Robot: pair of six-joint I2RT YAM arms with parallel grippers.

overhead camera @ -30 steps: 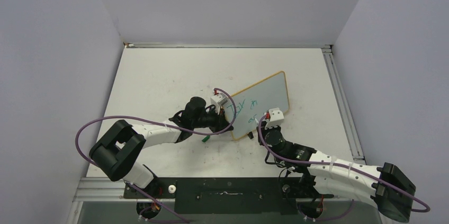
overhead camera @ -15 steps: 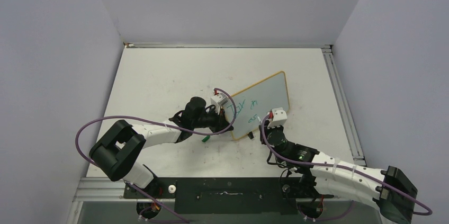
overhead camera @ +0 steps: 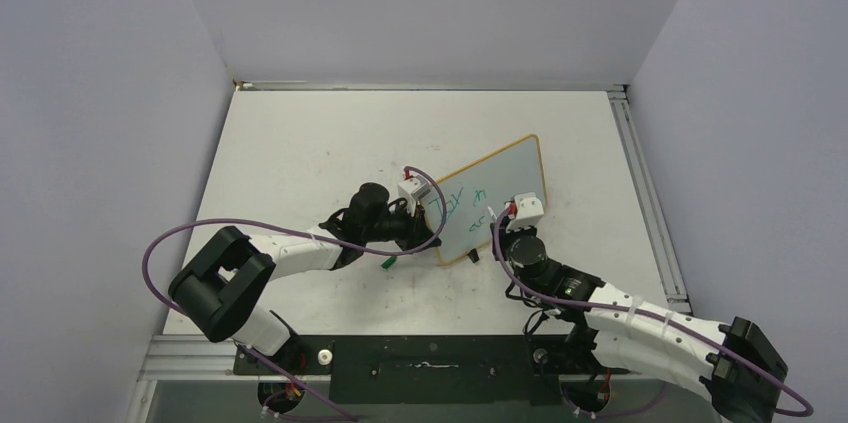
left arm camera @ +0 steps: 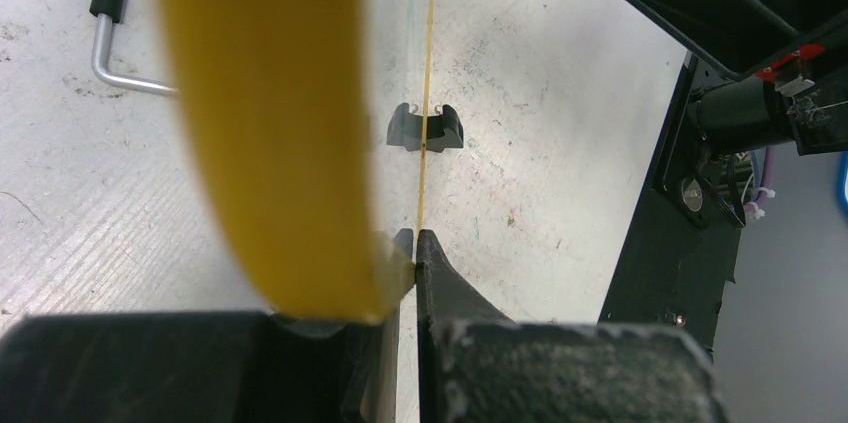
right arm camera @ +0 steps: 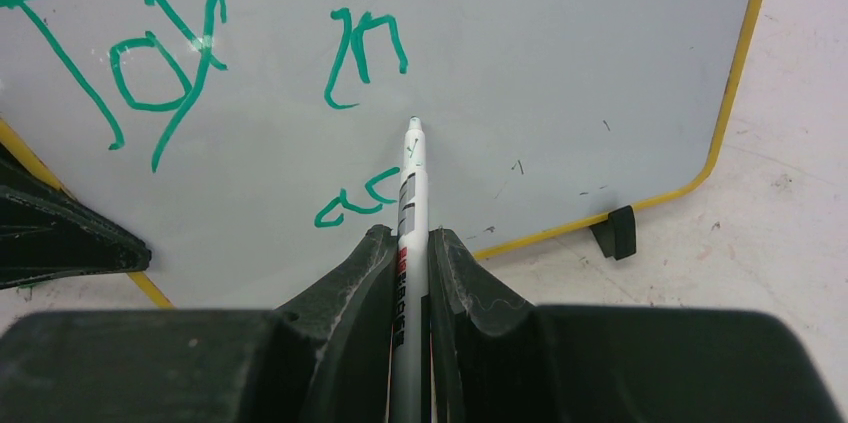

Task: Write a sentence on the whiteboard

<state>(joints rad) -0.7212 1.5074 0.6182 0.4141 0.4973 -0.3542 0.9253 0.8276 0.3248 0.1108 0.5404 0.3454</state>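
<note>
The whiteboard with a yellow rim stands tilted on the table, on black feet. My left gripper is shut on its left edge; in the left wrist view the jaws pinch the thin yellow rim. My right gripper is shut on a white marker, whose tip rests on the board face. The sentence in teal reads "Joy in" on the upper line, with "ac" begun on the lower line just left of the tip.
A metal support leg rests on the table behind the board. A small green cap lies by the left gripper. Grey walls enclose the table, and a black rail runs along its near edge.
My right gripper with the marker has moved up and to the right along the board's lower line. The left gripper and board have not moved.
</note>
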